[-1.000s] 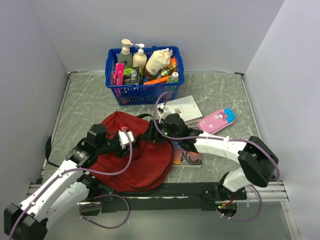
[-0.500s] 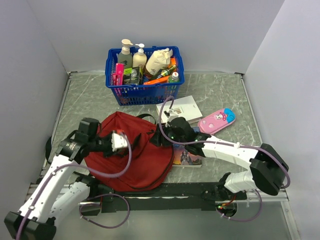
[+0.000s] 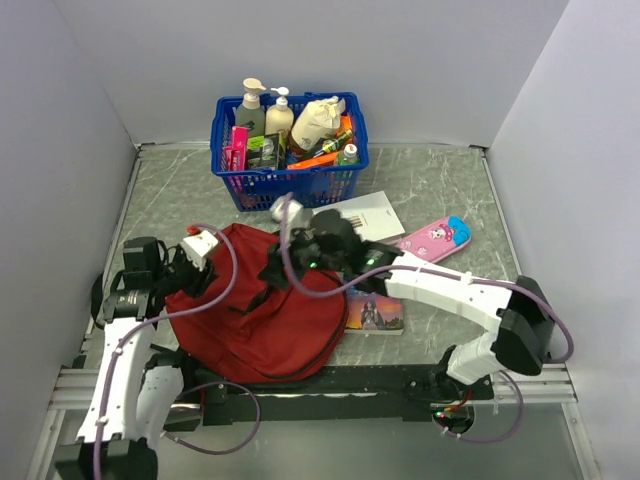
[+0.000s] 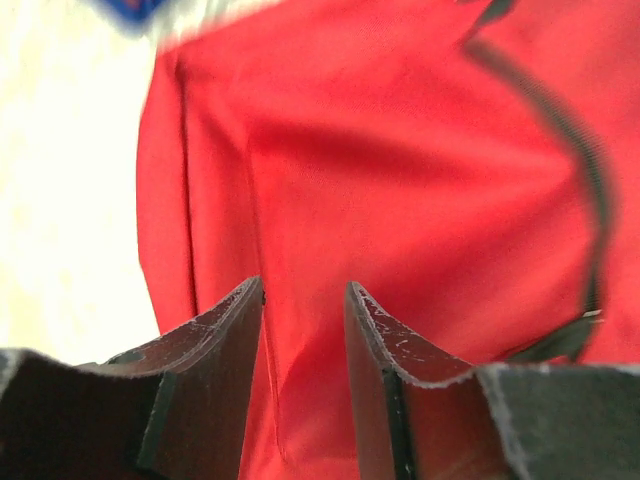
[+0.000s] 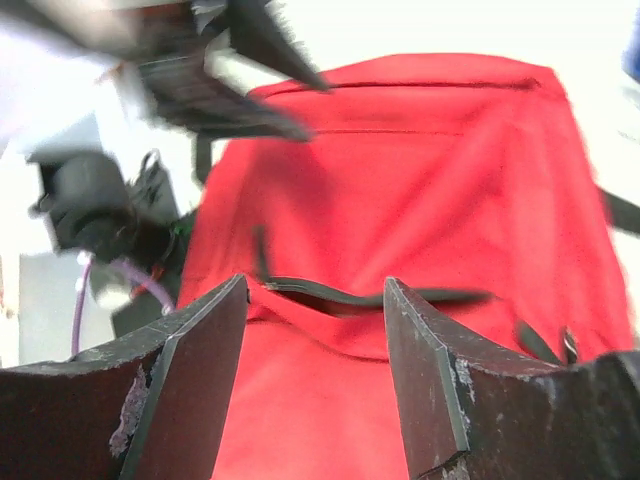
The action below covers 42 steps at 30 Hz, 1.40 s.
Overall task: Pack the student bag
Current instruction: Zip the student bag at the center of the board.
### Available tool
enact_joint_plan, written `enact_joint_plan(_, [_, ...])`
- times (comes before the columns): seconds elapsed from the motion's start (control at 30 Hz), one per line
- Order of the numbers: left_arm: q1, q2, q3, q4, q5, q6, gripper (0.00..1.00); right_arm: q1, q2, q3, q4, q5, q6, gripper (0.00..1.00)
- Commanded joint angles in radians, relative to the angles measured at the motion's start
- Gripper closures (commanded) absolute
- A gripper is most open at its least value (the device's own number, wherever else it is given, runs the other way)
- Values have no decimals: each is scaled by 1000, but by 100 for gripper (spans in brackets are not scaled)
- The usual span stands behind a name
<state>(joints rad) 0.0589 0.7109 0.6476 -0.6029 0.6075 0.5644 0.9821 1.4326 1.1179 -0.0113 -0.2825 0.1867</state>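
Note:
The student bag [image 3: 255,320] is a dark-red backpack lying flat at the near left of the table. It fills the left wrist view [image 4: 400,180] and the right wrist view [image 5: 420,170]. My left gripper [image 3: 192,265] is at the bag's upper left edge. Its jaws [image 4: 305,290] stand a little apart with red fabric showing beyond them, pinching nothing. My right gripper [image 3: 274,270] hovers over the bag's top middle. It [image 5: 315,285] is wide open above a black zipper slit [image 5: 370,297], which gapes slightly.
A blue basket [image 3: 290,180] of bottles stands at the back. A white book [image 3: 368,212] and a pink pencil case [image 3: 435,240] lie right of the bag. A colourful book [image 3: 375,313] lies at the bag's right edge under my right arm.
My left gripper has pulled back from the bag's middle to its upper left edge. My right gripper has risen higher over the bag and shifted slightly left.

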Motion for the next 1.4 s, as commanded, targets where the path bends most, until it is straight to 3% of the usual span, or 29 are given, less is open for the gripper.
enact_joint_plan(0.0, [104, 16, -39, 37, -41, -56, 56, 102, 101, 98, -87, -8, -179, 37])
enact_joint_plan(0.17, [211, 146, 16, 140, 13, -156, 54, 142, 201, 158, -110, 9, -230, 39])
enact_joint_plan(0.27, [307, 272, 130, 73, 206, -144, 53, 159, 245, 198, -124, 0, -236, 39])
enact_joint_plan(0.33, [383, 343, 203, -21, 350, -17, 53, 181, 291, 236, -153, 20, -256, 40])
enact_joint_plan(0.43, [430, 404, 263, -220, 441, 187, 52, 196, 345, 275, -176, 45, -259, 40])
enact_joint_plan(0.6, [441, 406, 279, -340, 459, 298, 50, 201, 374, 266, -158, 48, -245, 40])
enact_joint_plan(0.83, [441, 328, 227, -246, 472, 207, 48, 227, 426, 296, -168, 68, -259, 41])
enact_joint_plan(1.13, [441, 320, 228, -251, 472, 201, 49, 247, 486, 338, -184, 86, -260, 43])
enact_joint_plan(1.37, [441, 300, 219, -279, 492, 256, 48, 245, 499, 323, -162, 150, -230, 61])
